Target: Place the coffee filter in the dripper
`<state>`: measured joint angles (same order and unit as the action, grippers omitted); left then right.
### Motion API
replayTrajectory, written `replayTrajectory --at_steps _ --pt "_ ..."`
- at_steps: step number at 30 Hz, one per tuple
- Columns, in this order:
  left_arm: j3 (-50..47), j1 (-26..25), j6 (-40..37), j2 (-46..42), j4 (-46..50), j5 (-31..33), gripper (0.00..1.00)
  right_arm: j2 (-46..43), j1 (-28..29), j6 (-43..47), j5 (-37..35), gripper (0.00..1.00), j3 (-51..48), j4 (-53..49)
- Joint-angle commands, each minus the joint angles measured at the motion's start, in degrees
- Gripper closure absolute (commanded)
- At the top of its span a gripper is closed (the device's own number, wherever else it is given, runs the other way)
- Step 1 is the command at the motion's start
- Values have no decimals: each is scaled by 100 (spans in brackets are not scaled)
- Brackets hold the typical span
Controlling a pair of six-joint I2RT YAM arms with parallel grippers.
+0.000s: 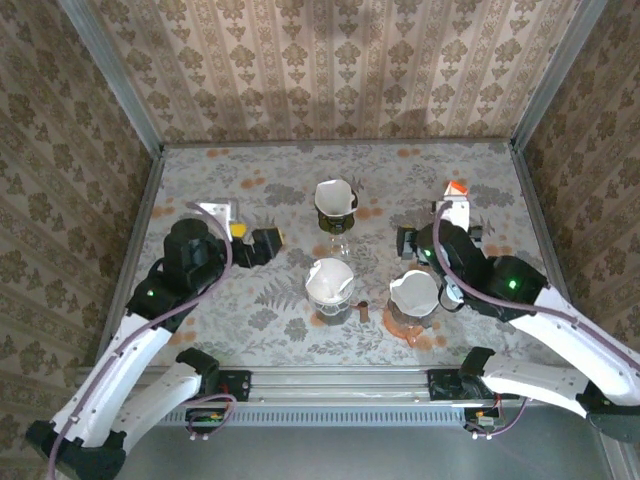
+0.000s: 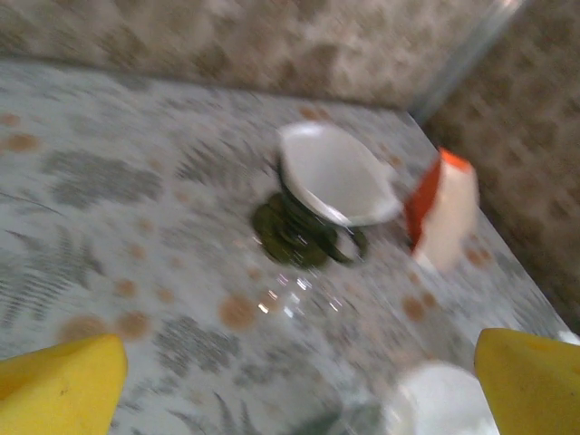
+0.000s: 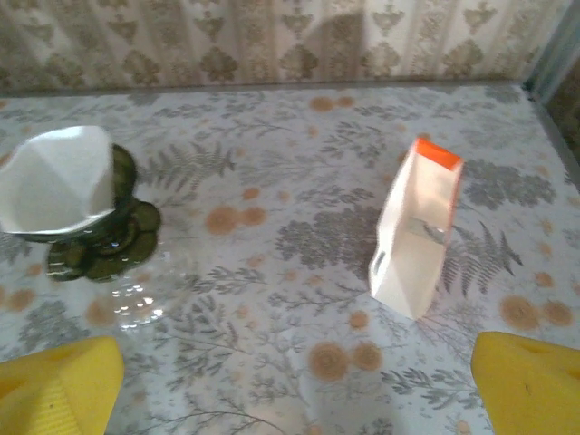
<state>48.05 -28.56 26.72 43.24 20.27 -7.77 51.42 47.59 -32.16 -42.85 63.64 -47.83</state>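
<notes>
A white coffee filter [image 1: 335, 197] sits in a dark green dripper [image 1: 337, 226] on a glass stand at the table's middle. The left wrist view shows this filter [image 2: 335, 172] and dripper [image 2: 294, 231] blurred ahead. In the right wrist view the filter [image 3: 54, 177] and dripper [image 3: 113, 227] are at far left. Two more filter-lined drippers stand nearer: one [image 1: 330, 283] at centre and one [image 1: 415, 293] on an orange base. My left gripper [image 1: 262, 237] [image 2: 299, 390] is open and empty, left of the drippers. My right gripper [image 1: 438, 232] [image 3: 294, 381] is open and empty, above bare tabletop.
A white pouch with an orange top [image 1: 455, 200] [image 3: 415, 227] [image 2: 444, 217] stands at the back right. Patterned walls and metal posts close in the table on three sides.
</notes>
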Motion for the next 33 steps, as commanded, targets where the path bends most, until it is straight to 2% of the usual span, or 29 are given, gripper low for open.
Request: replayTrajectory --at_steps 1,6,14,16,19,24,29,30,33 --pt "-174 468 -235 187 -512 764 0 -464 -133 -180 -376 0 -507 519" --pt "-664 960 -895 646 -1494 1273 0 -922 -175 -159 -625 0 -945 753" --pt "-786 1925 -1785 2379 -2247 1512 0 -1225 -232 -57 -880 0 -1225 955" --pt "-994 2097 -2133 2742 -2716 1902 0 -1263 -264 -20 -896 0 -1304 1022" --pt "-1311 2372 -2275 3189 -3504 2125 0 -1282 -309 -2 -897 0 -1388 1065" --pt "-1954 2451 -2860 3794 -5525 2401 0 -1291 -402 8 -942 0 -1439 1083" --pt "-2521 2651 -2778 4368 -6947 1718 0 -1346 -633 54 -932 0 -1587 1191" --pt "-2672 2653 -2848 4552 -7478 1708 0 -1361 -697 124 -891 0 -1644 1271" --pt "-2669 2704 -2783 4547 -7428 1634 0 -1392 -913 513 -688 0 -1852 1563"
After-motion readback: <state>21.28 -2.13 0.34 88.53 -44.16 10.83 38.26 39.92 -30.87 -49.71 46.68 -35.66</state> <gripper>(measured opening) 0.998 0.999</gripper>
